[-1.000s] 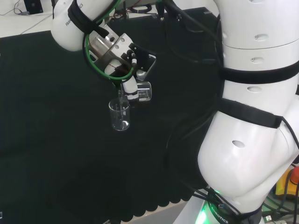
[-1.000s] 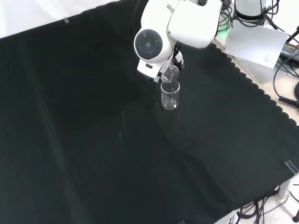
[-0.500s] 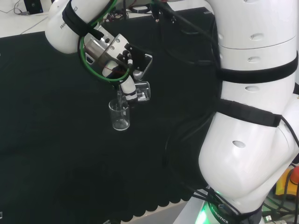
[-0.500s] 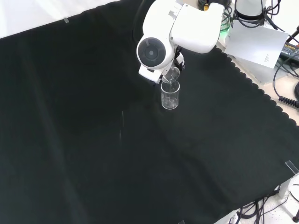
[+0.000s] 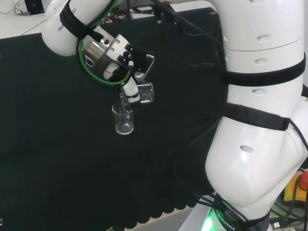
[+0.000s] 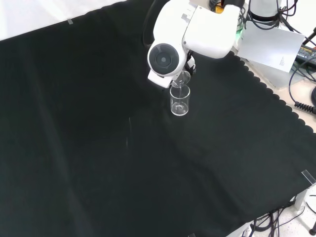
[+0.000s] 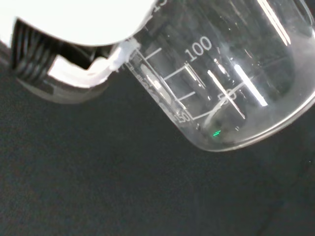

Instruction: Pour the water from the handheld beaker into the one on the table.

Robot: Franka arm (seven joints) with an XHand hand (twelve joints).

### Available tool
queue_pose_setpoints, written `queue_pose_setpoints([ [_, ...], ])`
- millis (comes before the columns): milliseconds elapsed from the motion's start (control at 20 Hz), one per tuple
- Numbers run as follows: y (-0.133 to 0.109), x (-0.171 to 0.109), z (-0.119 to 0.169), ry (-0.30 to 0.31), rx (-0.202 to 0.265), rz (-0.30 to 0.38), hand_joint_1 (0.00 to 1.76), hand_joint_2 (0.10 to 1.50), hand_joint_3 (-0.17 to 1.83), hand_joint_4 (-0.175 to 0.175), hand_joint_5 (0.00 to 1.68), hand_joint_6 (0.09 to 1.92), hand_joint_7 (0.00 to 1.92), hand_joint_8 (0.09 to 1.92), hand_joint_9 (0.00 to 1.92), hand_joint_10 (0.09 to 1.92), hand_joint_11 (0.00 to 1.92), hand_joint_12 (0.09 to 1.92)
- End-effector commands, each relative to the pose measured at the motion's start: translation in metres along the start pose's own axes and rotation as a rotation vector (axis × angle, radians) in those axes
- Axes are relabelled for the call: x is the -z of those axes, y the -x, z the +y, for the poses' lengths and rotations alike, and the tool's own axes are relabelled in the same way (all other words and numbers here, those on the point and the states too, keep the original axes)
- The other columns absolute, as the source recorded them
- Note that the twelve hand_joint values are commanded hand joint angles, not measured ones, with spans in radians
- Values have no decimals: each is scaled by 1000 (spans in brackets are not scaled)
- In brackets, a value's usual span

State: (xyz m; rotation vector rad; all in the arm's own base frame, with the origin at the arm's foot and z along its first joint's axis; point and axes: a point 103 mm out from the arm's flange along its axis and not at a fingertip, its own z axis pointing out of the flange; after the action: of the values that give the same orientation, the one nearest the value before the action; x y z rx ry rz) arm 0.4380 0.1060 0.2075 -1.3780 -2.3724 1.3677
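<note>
**Held beaker tipped over standing beaker**

Wrist view, closest: the held beaker (image 7: 231, 73) is clear glass with white graduation marks, lying well off vertical, its base rim low against the black cloth. A white part of the hand (image 7: 93, 29) lies against the beaker wall, with a black ribbed part beside it. Water level inside cannot be read from here.

Head view: the hand (image 5: 129, 91) has its fingers wrapped round the held beaker (image 5: 146, 93), which lies nearly on its side, mouth end toward the view's left. Just below that mouth stands the standing beaker (image 5: 123, 119), upright on the black cloth of the tabletop (image 5: 57, 159). A thin clear streak runs from the held beaker down into the standing one. The arm's large white links (image 5: 260, 120) stand at the view's right.

Front view: the standing beaker (image 6: 179, 100) is upright on the tabletop (image 6: 98, 148), toward the far side. The tilted held beaker (image 6: 181, 78) sits directly over its rim, lip close to or touching it; cannot tell which. A white link with round grey cap (image 6: 164, 59) stands just to the left of the two.
</note>
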Motion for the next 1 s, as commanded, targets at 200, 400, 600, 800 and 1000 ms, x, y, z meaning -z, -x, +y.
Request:
queue_pose_setpoints([
  [200,-1,1,-1,-36,-26,-29,1332,590,644,-175,1524,136,1618,87,1824,87,1555,493],
  [400,-2,2,-2,-47,-28,-33,1332,591,641,-175,1524,135,1618,87,1822,87,1555,491],
  [600,-2,3,-3,-51,-29,-39,1332,593,639,-175,1523,135,1618,87,1821,87,1556,490],
  [800,-2,4,-4,-56,-29,-45,1332,594,637,-175,1523,134,1618,87,1820,87,1556,489],
  [1000,-2,4,-4,-63,-31,-45,1332,595,636,-175,1523,133,1618,87,1820,87,1556,488],
])
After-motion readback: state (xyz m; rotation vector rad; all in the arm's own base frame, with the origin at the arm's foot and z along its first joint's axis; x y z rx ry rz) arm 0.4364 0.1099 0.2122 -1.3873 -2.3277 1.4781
